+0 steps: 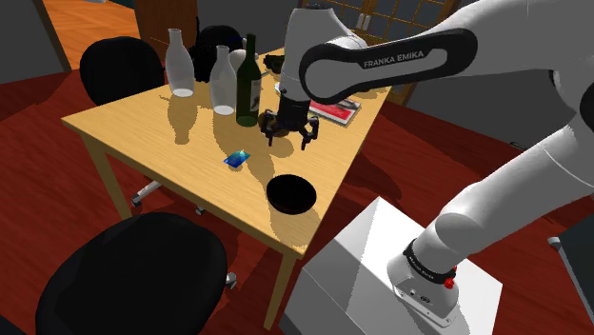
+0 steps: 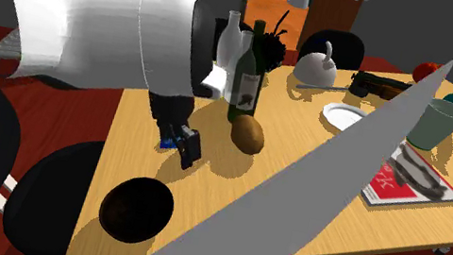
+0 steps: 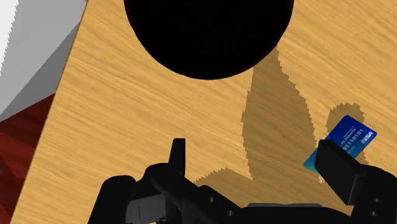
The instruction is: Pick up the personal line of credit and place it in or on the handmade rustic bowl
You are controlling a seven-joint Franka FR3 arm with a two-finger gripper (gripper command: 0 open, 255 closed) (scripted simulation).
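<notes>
Pre-grasp: hovering over table [image 1: 133, 128] with gripper [image 1: 287, 139] spread wide, empty, card [image 1: 236, 159] off beside one finger. Next calls for centring over card, descending, closing, then carrying to bowl [image 1: 291, 194].

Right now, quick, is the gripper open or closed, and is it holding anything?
Gripper: open, holding nothing. The blue card shows beside one finger, not clasped between the two.
</notes>
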